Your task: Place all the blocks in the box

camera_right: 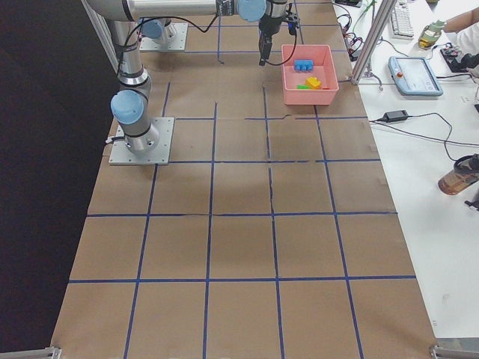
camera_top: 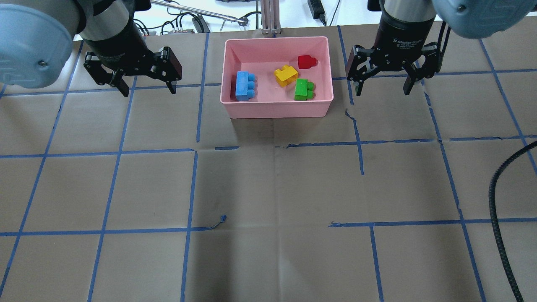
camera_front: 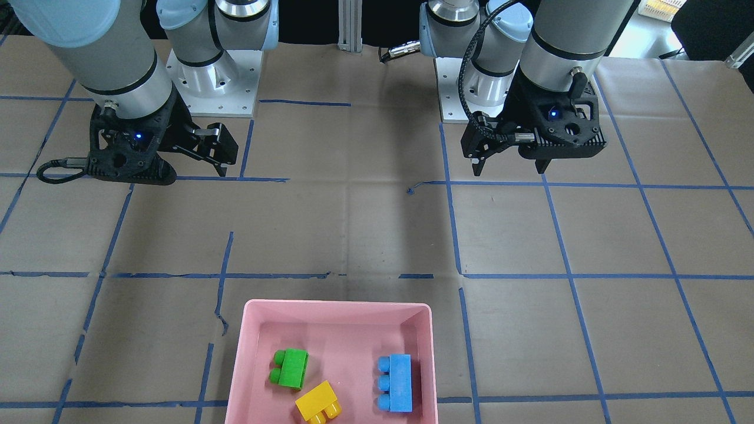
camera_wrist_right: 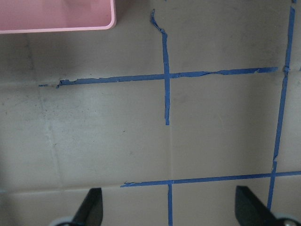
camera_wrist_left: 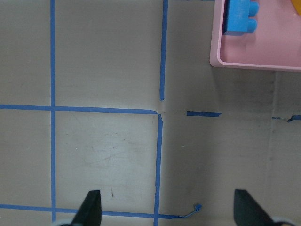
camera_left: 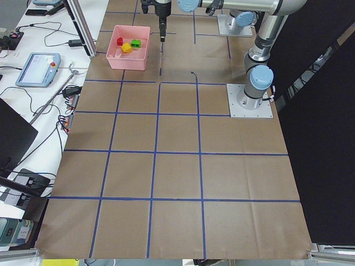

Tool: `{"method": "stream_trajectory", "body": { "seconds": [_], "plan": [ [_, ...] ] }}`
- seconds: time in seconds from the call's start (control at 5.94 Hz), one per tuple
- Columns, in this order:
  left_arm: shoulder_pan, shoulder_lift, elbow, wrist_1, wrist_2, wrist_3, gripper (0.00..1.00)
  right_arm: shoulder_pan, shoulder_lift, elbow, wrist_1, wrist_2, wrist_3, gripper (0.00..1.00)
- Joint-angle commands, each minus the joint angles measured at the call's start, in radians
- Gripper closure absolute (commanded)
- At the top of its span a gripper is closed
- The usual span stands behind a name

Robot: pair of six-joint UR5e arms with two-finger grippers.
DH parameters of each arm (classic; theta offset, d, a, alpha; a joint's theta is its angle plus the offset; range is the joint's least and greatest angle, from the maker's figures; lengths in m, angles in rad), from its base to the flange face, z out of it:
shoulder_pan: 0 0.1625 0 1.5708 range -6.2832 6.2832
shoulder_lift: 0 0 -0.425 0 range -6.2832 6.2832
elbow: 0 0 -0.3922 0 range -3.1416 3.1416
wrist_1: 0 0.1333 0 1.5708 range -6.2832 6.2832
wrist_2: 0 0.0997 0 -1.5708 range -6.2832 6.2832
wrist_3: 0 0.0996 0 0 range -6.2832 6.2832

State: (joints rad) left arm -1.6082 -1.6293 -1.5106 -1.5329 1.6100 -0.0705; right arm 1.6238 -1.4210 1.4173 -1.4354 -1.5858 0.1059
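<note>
The pink box point(camera_top: 277, 110) stands at the table's far middle. In it lie the blue three-stud block point(camera_top: 245, 86), the yellow block point(camera_top: 286, 76), the green block point(camera_top: 303, 89) and the small red block point(camera_top: 306, 61). The front-facing view shows the box point(camera_front: 336, 304) with green point(camera_front: 291, 368), yellow point(camera_front: 318, 402) and blue point(camera_front: 396, 383); red is cut off there. My left gripper point(camera_top: 149, 89) hangs open and empty left of the box. My right gripper point(camera_top: 382, 90) hangs open and empty right of it. The left wrist view shows the box corner point(camera_wrist_left: 254, 61) with the blue block point(camera_wrist_left: 240, 16).
Brown paper with a blue tape grid covers the table. A black cable point(camera_top: 499, 188) hangs over the near right. A loose scrap of blue tape point(camera_top: 223, 218) lies mid-table. An aluminium post point(camera_top: 270, 16) stands behind the box. The arm bases point(camera_front: 218, 76) sit on the robot's side.
</note>
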Motion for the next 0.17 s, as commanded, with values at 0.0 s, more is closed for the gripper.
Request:
{"method": "stream_trajectory", "body": {
  "seconds": [0.0],
  "plan": [
    [0.001,-0.001,0.015,-0.012,-0.002,0.009,0.0,0.001,0.001,0.002,0.003,0.0,0.0,0.0]
  ]
}}
